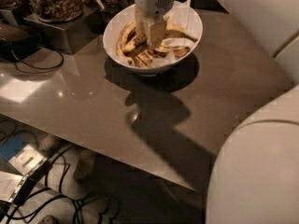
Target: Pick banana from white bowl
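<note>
The robot's cream-and-white gripper (149,31) is reaching straight down into the wide, round, glossy white bowl (149,68), with its tip sitting among the fruit near the middle of the pile. Whether it is spread, pressed together or already pinching something I cannot tell. Just to its right, the long, curved, dull-yellow banana (179,31) with brown-black patches is lying inside the bowl. One end is close against the gripper and the thin stem is pointing toward the bowl's right rim. Shorter, browner bananas (135,43) are crowding the left and near sides, all resting on a crumpled white paper lining (184,13).

The bowl is standing near the far edge of the grey-brown table (93,106), about midway along it. Toward the far left corner a glass jar of nuts (53,1) is sitting on a metal box (60,31), with a black cable (35,62) looping beside it. The robot's white body (261,171) is filling the near right.

The step in hand looks like the grasp itself. To do it well, the gripper should be closing across the long banana's thick middle rather than its stem, gently enough not to crush the soft, overripe flesh. It should then be lifting straight up, so that neither the neighbouring fruit nor the paper comes along and the bowl is not dragged.
</note>
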Available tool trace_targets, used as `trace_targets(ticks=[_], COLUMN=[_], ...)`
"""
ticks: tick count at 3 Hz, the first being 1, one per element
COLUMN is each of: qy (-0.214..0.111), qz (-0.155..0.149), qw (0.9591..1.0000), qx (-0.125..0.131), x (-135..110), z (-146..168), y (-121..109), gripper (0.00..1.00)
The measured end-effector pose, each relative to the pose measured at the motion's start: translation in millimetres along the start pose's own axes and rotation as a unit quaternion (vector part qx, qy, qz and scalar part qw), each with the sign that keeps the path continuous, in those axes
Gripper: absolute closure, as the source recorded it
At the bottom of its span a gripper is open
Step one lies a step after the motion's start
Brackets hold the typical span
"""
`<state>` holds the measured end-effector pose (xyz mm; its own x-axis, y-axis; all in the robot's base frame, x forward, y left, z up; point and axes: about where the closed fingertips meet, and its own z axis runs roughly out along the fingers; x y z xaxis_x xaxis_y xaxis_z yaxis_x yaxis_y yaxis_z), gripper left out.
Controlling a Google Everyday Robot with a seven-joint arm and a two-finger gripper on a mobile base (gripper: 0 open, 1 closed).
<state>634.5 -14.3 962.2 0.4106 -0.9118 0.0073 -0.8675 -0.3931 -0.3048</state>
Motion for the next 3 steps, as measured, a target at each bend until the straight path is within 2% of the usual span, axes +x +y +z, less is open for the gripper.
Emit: trace_targets(ticks=[1, 2, 3], qy=[0.006, 0.014, 0.015], qz=[-0.007, -0.005, 0.013], qw=[0.9999, 0.9999, 0.9994], qx=[0.004, -0.009, -0.027], x=[-1.9, -12.5, -24.8], z=[-2.6, -16.6, -30.4], y=[-2.7, 16.0, 48.9], gripper=[1.0, 1.0, 1.0])
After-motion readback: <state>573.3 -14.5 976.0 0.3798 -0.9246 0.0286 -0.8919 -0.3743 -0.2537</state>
